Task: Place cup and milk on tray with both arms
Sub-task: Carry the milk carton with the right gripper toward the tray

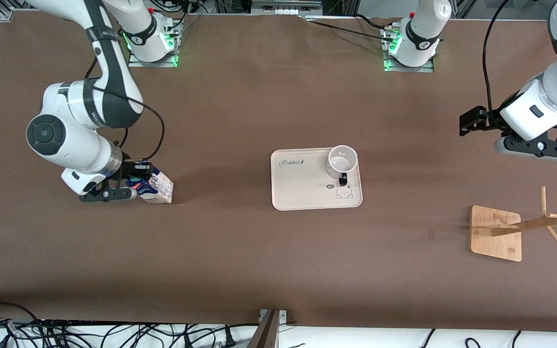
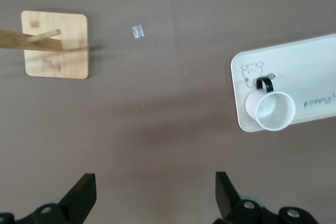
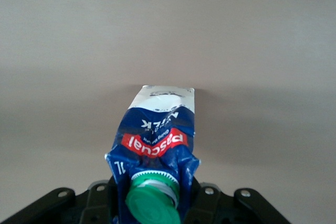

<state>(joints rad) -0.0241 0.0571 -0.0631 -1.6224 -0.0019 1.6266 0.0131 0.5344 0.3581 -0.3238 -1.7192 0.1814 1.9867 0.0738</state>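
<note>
right gripper (image 1: 136,186) clamps the milk carton (image 3: 155,150), well apart from the rabbit tray (image 1: 302,193); only its wrist view shows the green cap (image 3: 152,203). left gripper (image 2: 155,195) hangs wide over brown table (image 1: 259,261).

Brown table cover (image 1: 240,111) spread over the whole work surface. Wooden rack (image 1: 525,227) standing toward the left arm's end of the table, nearer the front camera; flat square bamboo base (image 2: 56,45) with rounded corners, slanted post (image 1: 539,223) carrying thin pegs. Small pale scrap (image 2: 137,31) lying on the cover near the base. Tangle of black cables (image 1: 65,333) below the table's near edge.
</note>
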